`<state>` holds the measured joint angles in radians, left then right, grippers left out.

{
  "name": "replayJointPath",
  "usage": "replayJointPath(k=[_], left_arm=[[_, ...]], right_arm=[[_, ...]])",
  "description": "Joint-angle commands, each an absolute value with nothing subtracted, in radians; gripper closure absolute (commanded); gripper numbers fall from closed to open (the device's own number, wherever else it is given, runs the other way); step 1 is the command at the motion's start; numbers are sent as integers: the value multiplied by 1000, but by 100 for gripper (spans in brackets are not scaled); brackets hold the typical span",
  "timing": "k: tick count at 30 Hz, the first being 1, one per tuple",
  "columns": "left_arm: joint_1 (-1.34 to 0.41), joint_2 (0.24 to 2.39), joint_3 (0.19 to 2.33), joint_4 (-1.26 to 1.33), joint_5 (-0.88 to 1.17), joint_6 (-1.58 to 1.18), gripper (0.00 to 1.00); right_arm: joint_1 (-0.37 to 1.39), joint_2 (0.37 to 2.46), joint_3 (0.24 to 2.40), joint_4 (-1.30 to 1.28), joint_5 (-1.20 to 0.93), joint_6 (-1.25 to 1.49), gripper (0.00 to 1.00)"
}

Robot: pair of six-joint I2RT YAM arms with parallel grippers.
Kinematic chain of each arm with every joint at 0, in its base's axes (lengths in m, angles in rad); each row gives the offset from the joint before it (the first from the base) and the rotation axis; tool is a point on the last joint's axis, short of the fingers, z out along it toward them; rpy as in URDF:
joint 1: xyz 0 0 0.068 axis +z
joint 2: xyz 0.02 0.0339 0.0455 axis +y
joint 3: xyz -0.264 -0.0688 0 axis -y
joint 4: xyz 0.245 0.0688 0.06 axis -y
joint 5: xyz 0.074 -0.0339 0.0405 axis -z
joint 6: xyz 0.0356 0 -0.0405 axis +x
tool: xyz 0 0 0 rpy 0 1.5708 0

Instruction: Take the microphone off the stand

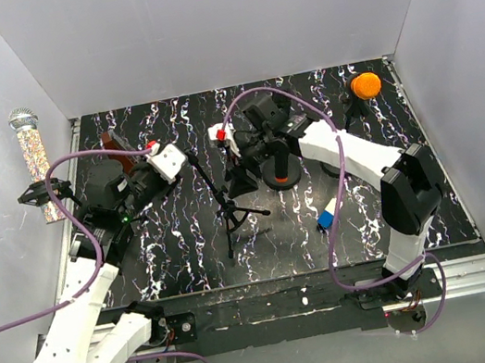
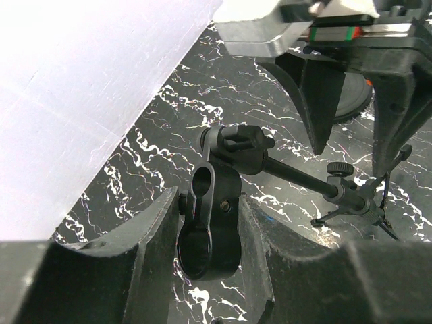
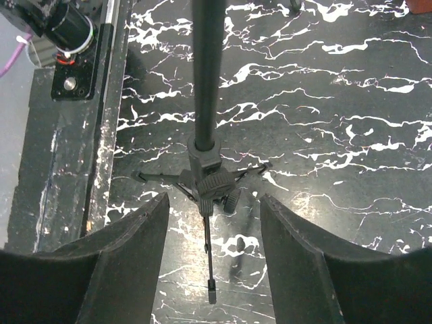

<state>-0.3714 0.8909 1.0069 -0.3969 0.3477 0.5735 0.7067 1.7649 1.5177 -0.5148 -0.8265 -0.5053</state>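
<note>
A black tripod stand [image 1: 229, 212] stands mid-table. Its clip [image 2: 212, 216] is an empty black ring. My left gripper [image 2: 210, 263] is shut on this clip, one finger on each side; in the top view the left gripper [image 1: 188, 159] is at the top of the stand's arm. My right gripper [image 3: 214, 256] is open and looks down the stand's pole [image 3: 206, 74], which is beyond its fingertips; in the top view it [image 1: 240, 175] is just right of the stand. A glittery microphone [image 1: 28, 149] with a silver head lies at the far left.
An orange-headed microphone [image 1: 365, 85] sits on a small stand at the back right. A black round base [image 1: 279, 175] stands under the right arm. A small blue object [image 1: 325, 219] lies at the front right. White walls enclose the marbled mat [image 1: 181, 258].
</note>
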Motion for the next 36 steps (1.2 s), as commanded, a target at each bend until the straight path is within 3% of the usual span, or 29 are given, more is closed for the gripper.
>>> replayJointPath(k=[1, 22, 29, 36], left_arm=[[-380, 871, 1006, -465, 383, 548, 100], [-380, 870, 1008, -476, 391, 557, 100], [-380, 871, 1005, -476, 393, 565, 100], [-380, 871, 1006, -477, 400, 571, 100]], right_arm=[[703, 1776, 1597, -511, -853, -437, 37], [709, 1842, 1533, -515, -680, -497, 44], [709, 1758, 1580, -612, -813, -587, 40], [709, 1787, 1643, -606, -864, -493, 39]])
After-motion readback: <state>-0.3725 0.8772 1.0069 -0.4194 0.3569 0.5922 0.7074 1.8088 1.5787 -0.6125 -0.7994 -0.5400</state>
